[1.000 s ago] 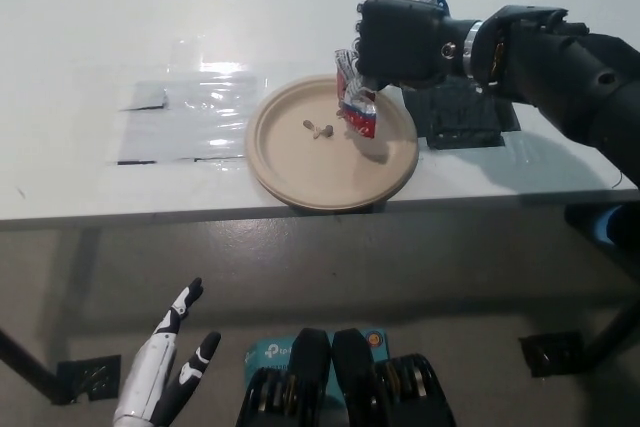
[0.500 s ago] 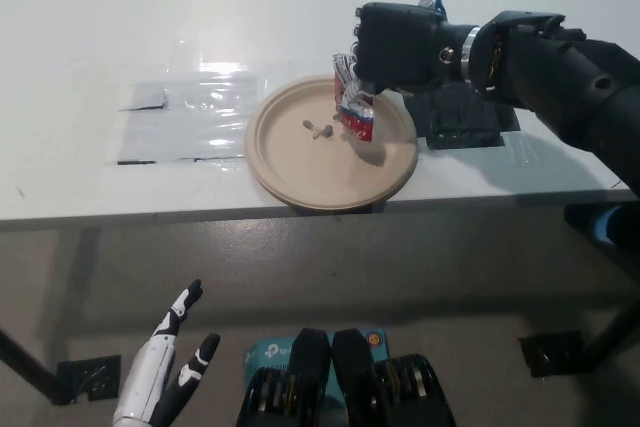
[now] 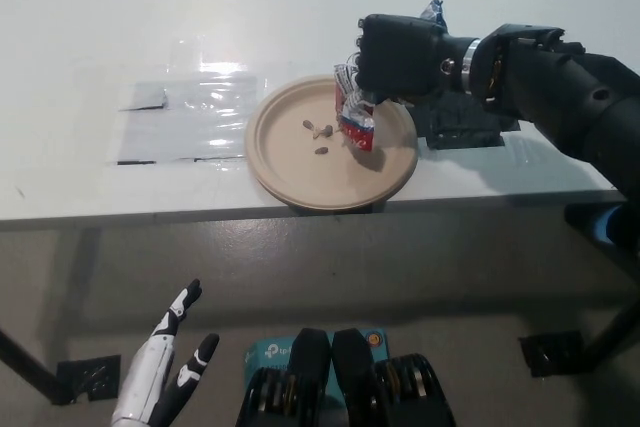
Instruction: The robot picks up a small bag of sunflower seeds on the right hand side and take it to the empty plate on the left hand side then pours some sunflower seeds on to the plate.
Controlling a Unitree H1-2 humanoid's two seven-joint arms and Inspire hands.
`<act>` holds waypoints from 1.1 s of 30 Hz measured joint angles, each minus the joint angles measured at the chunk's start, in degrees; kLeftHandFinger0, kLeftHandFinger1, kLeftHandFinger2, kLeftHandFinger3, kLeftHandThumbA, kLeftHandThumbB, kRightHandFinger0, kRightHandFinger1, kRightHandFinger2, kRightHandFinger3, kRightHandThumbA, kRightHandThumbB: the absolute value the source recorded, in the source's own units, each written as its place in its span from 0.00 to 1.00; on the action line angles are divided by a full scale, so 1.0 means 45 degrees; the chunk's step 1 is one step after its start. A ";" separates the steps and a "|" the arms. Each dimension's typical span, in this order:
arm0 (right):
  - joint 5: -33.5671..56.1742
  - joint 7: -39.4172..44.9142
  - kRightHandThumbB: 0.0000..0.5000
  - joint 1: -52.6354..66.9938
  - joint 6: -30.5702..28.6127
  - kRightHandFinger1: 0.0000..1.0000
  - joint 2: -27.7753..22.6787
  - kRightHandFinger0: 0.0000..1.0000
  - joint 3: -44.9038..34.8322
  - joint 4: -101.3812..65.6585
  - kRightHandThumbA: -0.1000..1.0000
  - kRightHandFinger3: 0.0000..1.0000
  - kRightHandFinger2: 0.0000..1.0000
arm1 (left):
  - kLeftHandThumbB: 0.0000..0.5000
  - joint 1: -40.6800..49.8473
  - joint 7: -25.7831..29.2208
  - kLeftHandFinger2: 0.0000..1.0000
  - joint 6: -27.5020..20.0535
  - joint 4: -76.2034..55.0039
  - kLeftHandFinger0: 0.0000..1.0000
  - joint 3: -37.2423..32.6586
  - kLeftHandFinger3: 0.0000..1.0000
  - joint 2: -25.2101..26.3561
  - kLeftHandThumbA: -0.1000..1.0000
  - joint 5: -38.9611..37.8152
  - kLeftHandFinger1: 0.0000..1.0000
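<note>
Bag [image 3: 356,117] tipped mouth-down over plate [image 3: 290,172], right side of it, clear of surface. Few seeds [image 3: 320,131] lying near plate centre. My right hand [image 3: 400,52] wrapped tight round bag's upper end. I judge pour in progress: want gentle tilt, small shakes, mouth kept inside rim so nothing spills onto table [image 3: 90,177]. Left hand [image 3: 165,372] idle low at my side, fingers spread, holding nothing.

Clear plastic sheet [image 3: 190,112] on white table [image 3: 90,177]; black stand [image 3: 465,125]
</note>
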 measured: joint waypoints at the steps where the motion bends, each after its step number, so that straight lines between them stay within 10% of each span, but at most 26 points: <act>1: 0.0038 -0.0004 0.84 0.0006 0.0000 0.00 0.0002 0.00 -0.0073 0.0015 0.02 0.27 0.10 | 0.27 -0.0012 0.0000 1.00 0.0000 0.0000 1.00 0.0001 1.00 0.0000 1.00 0.0000 1.00; 14: 0.0271 -0.0018 0.83 0.0163 0.0232 0.00 0.0006 0.00 -0.0484 0.0037 0.00 0.21 0.14 | 0.24 0.0149 0.0001 1.00 0.0025 -0.0050 1.00 -0.0010 1.00 0.0001 1.00 0.0043 1.00; 22: 0.0347 -0.0044 0.82 0.0358 0.0320 0.00 -0.0018 0.00 -0.0837 -0.0049 0.00 0.35 0.19 | 0.27 0.0186 0.0004 1.00 0.0053 -0.0050 1.00 -0.0024 1.00 0.0000 1.00 0.0111 1.00; 24: 0.0346 -0.0043 0.78 0.0359 0.0373 0.00 -0.0017 0.00 -0.0869 -0.0054 0.00 0.18 0.20 | 0.27 0.0201 0.0006 1.00 0.0054 -0.0059 1.00 -0.0020 1.00 0.0000 1.00 0.0112 1.00; 28: 0.0469 -0.0060 0.84 0.0391 0.0425 0.00 -0.0003 0.00 -0.1223 -0.0062 0.07 0.42 0.28 | 0.25 0.0301 0.0006 1.00 0.0075 -0.0112 1.00 -0.0017 1.00 0.0000 1.00 0.0121 1.00; 31: 0.0578 -0.0013 0.92 0.0413 0.0467 0.00 0.0003 0.00 -0.1399 -0.0057 0.04 0.29 0.20 | 0.25 0.0361 0.0007 1.00 0.0075 -0.0115 1.00 -0.0019 1.00 0.0000 1.00 0.0139 1.00; 33: 0.0839 -0.0031 0.78 0.0532 0.0466 0.00 0.0025 0.00 -0.1865 -0.0028 0.00 0.11 0.22 | 0.26 0.0381 0.0007 1.00 0.0074 -0.0112 1.00 -0.0018 1.00 0.0000 1.00 0.0135 1.00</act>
